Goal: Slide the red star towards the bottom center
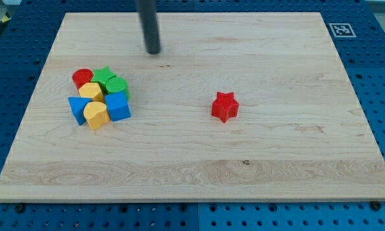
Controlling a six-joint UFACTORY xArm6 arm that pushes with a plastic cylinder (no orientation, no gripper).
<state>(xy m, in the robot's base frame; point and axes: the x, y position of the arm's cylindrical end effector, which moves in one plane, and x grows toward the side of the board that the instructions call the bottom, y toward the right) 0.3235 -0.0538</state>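
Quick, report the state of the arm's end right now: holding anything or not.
My tip: a bare rod, no fingers, so nothing held; it touches no block, sitting toward the view's top, up and left of the red star.

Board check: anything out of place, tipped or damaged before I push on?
Nothing stands out. The red star sits alone, flat, right of centre. The other blocks huddle in a cluster at the view's left. My tip is near the view's top, touching no block.
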